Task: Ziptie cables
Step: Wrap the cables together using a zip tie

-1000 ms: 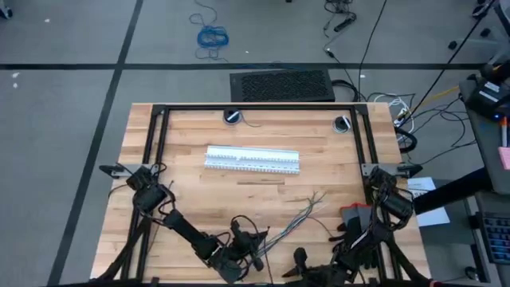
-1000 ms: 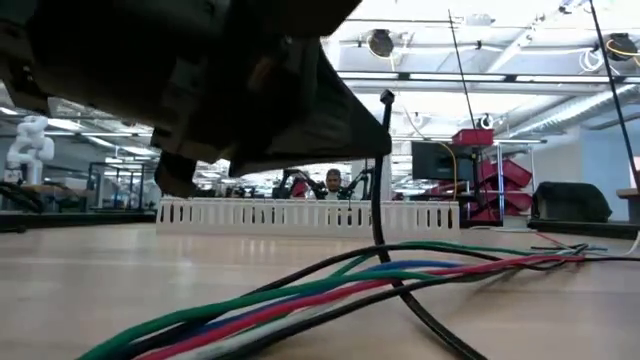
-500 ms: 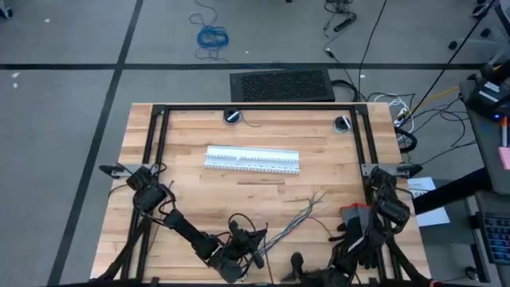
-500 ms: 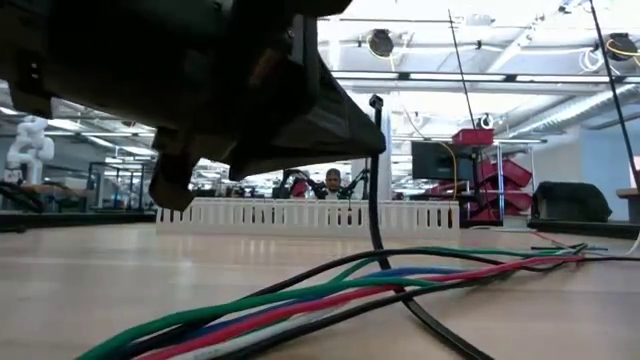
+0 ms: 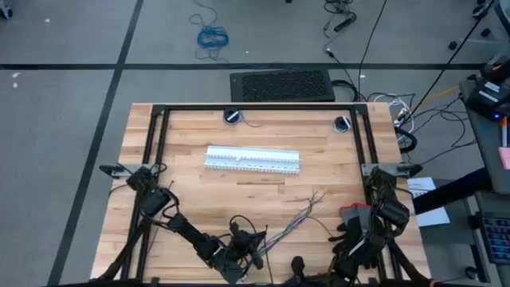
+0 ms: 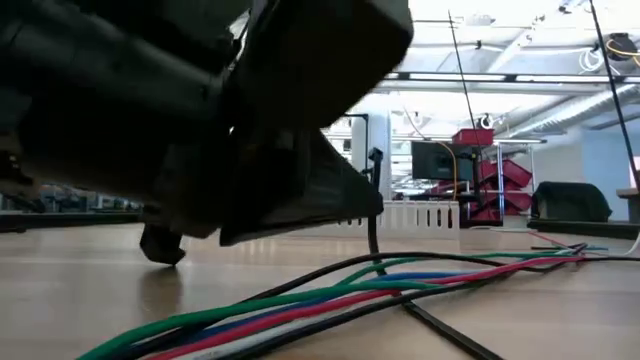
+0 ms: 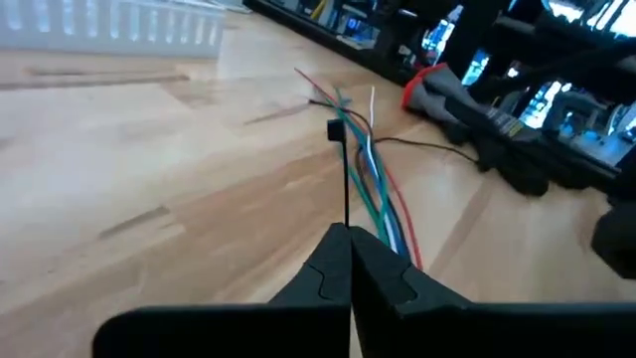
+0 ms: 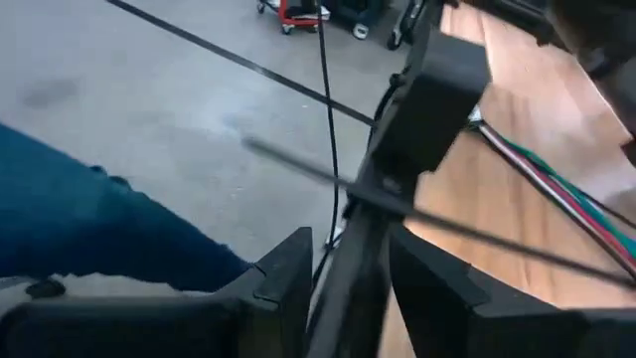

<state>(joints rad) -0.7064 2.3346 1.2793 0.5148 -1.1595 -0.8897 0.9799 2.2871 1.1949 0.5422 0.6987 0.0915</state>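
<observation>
The cables [image 5: 291, 222], thin coloured wires, lie loose on the wooden table near its front edge, also in the low view [image 6: 330, 300]. A dark ziptie [image 6: 374, 190] stands upright beside them, head [image 7: 335, 129] up. Its lower part runs across the cables along the table [image 6: 440, 325]. My left gripper [image 5: 239, 253] is shut on it. My right gripper [image 5: 296, 267] stands open at the table's near edge. A thin dark strip [image 8: 477, 239] crosses ahead of its fingertips. My left gripper pinches the ziptie's shank [image 7: 347, 217] a short way below the head, between its two shut fingers. The fingers lie across the strip, which stands upright above them. Below them it runs down to the table by the cables. My right gripper: whether it touches the thin strip I cannot tell.
White slotted strips [image 5: 253, 159] lie at the table's middle. A red and grey object [image 5: 356, 214] sits by the right arm. A black frame [image 5: 255, 108] rims the table's far part. A person's blue-clad leg [image 8: 89, 219] shows off the table's near side.
My left gripper has gone down toward the table and toward its near edge, still shut on the ziptie. The ziptie's head now stands much lower above the cables. My right gripper has drawn slightly toward the near edge.
</observation>
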